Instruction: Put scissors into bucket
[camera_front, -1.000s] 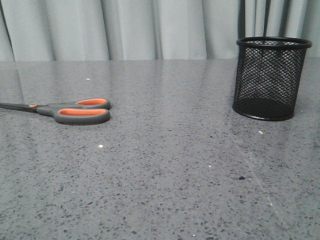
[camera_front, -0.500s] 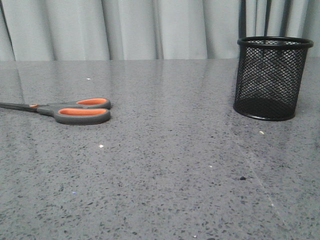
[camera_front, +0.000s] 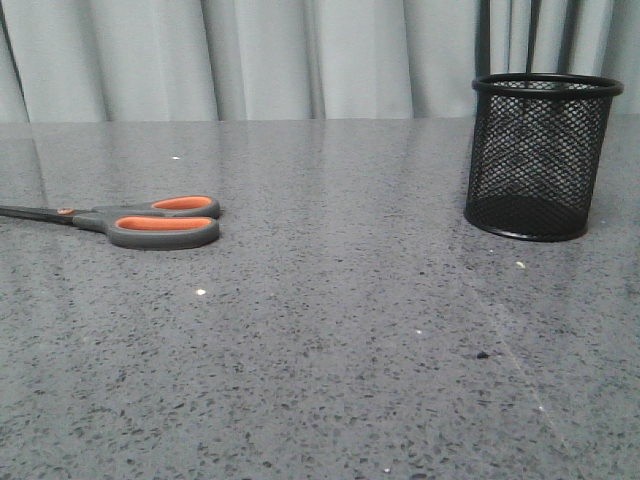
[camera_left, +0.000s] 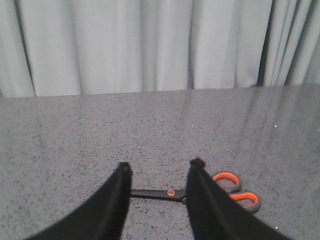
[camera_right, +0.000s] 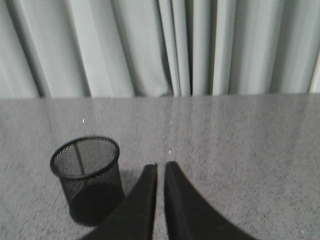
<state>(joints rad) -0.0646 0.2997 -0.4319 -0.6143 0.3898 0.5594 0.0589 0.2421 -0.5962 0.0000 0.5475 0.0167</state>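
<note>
Start of the task: nothing is grasped yet. The scissors (camera_front: 125, 222) lie flat and closed near the left edge of the worktop (camera_front: 330, 330), handles toward the middle, blades running off toward that edge and out of the front view. The bucket (camera_front: 541, 157) stands upright near the far right corner, well apart from the scissors, and empty as far as its mesh shows.

Left gripper (camera_left: 160, 170): jaws open, holding nothing, above the worktop. In the left wrist view the scissors (camera_left: 200, 190) lie crosswise beyond the fingertips, with the orange pivot dot seen in the gap between them; one finger hides the neck of the handles. Right gripper (camera_right: 161, 166): jaws nearly closed, a thin gap left, holding nothing, with the bucket (camera_right: 89, 177) beside it and apart from it.

Step in hand, as judged: the left arm's approach to the scissors. Done well, the jaws would descend astride the narrow part near the pivot and close across it, since a flat object on a smooth top leaves little to catch. The scissors look longer than the bucket is tall, so a grasp that permits tilting blades down would help, with the release centred over the rim to avoid tipping the bucket.
</note>
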